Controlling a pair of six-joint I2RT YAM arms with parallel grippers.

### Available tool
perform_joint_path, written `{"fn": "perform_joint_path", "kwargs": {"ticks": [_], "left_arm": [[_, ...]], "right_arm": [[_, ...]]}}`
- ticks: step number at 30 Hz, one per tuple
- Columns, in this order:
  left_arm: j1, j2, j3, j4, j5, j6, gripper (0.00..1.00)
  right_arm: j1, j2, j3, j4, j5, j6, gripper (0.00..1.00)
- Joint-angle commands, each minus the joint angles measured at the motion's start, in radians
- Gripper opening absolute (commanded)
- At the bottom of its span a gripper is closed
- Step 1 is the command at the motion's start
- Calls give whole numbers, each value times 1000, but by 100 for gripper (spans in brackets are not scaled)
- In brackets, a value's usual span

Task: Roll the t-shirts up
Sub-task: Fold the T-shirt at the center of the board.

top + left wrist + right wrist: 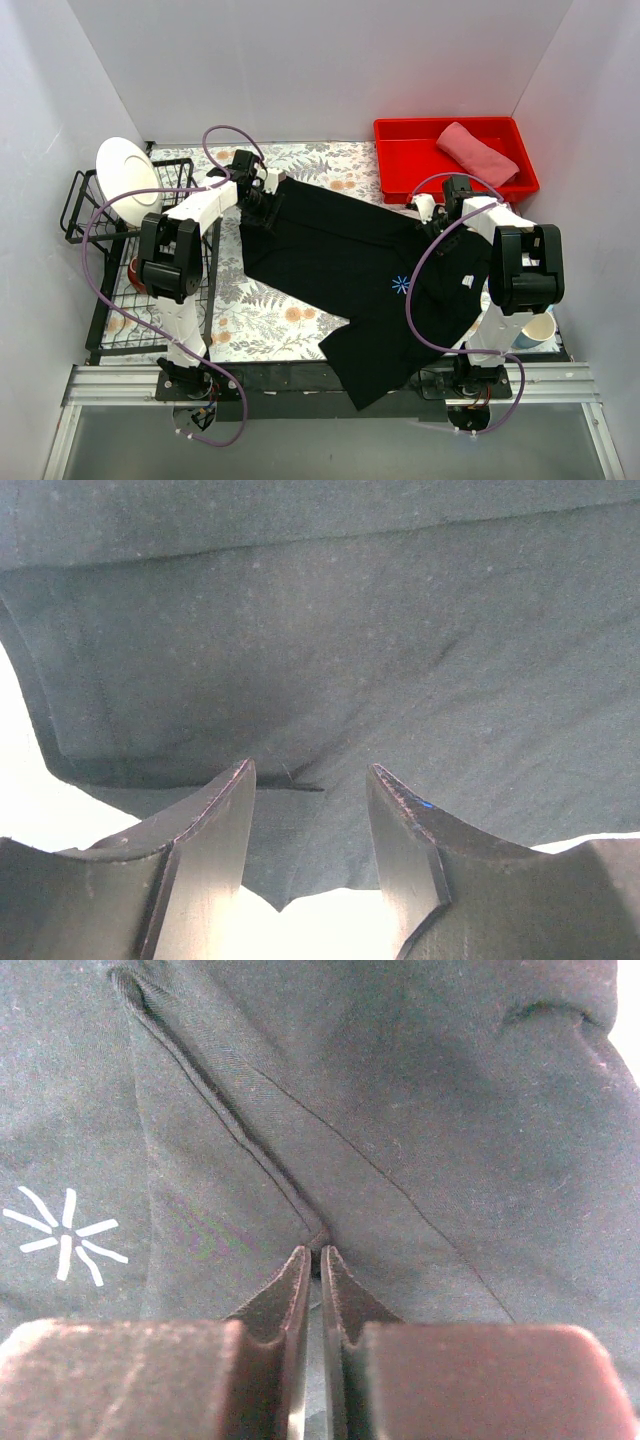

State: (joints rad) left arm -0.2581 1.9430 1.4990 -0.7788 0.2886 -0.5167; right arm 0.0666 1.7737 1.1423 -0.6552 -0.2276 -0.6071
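Observation:
The black t-shirt (340,245) lies spread on the floral tablecloth, and its lower part hangs over the near edge. Its light-blue starburst print (401,284) also shows in the right wrist view (65,1235). My left gripper (265,205) is at the shirt's far left corner; in the left wrist view it (310,775) is open, with the shirt's edge (300,860) lying between the jaws. My right gripper (437,215) is at the shirt's far right part, and in the right wrist view it (320,1252) is shut on a fold of the black cloth (400,1110). The salmon-pink t-shirt (476,150) lies rolled up in the red bin.
The red bin (400,160) stands at the back right. A black wire rack (100,215) with a white plate (128,170) stands at the left, with a red bowl (135,272) under it. A paper cup (538,328) stands at the right edge. White walls surround the table.

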Motion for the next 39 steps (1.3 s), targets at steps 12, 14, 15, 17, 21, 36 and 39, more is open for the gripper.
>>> {"fn": "perform_joint_path", "kwargs": {"ticks": [12, 14, 15, 17, 21, 36, 39], "left_arm": [[-9, 0, 44, 3, -5, 9, 48], [-10, 5, 47, 3, -5, 9, 48], [-10, 8, 50, 3, -5, 10, 48], [-12, 14, 52, 6, -8, 10, 48], [-13, 27, 58, 7, -17, 10, 49], [-23, 154, 239, 47, -120, -12, 47], [-24, 209, 325, 41, -137, -19, 44]], "right_arm": [[93, -154, -27, -99, -136, 64, 1], [133, -184, -64, -112, -165, 101, 2], [172, -192, -79, -118, -211, 110, 3], [217, -207, -110, -153, -266, 113, 17], [271, -192, -79, -207, -390, 99, 39], [-177, 1, 211, -110, -206, 106, 33], [-205, 15, 205, -37, -83, 96, 31]]}}
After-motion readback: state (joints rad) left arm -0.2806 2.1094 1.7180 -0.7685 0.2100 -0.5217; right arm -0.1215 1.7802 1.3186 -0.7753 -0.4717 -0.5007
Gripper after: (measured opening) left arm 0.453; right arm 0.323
